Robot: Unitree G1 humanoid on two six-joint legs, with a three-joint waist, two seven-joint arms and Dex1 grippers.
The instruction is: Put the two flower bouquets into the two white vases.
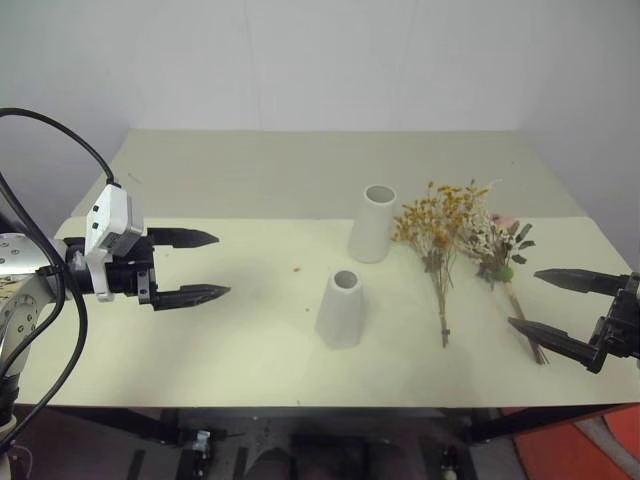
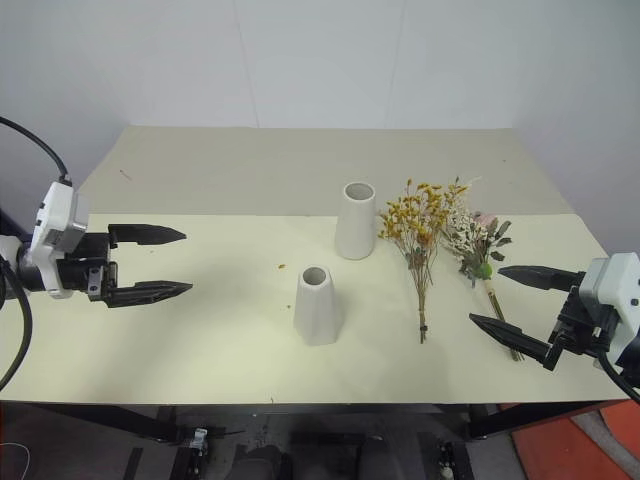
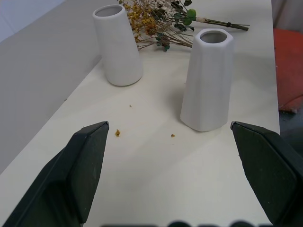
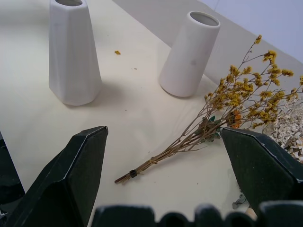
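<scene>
**Two vases, two bouquets, both tools apart and empty**

Tabletop (image 1: 200,340) holds 2 white vases and 2 bouquets. Far vase (image 1: 373,223) stands upright at centre of the frame; near vase (image 1: 341,309) upright just below and left of it, the two apart. Yellow bouquet (image 1: 438,240) lies flat right of the vases, stems toward the lower edge. White bouquet (image 1: 495,255) lies just right of it, blossoms nearly touching. Left tool (image 1: 200,266) at left, fingers spread wide, holding nothing. Right tool (image 1: 540,301) at lower right, fingers spread, near the white bouquet's stem ends, holding nothing. A few orange crumbs (image 1: 297,268) left of the vases.
</scene>
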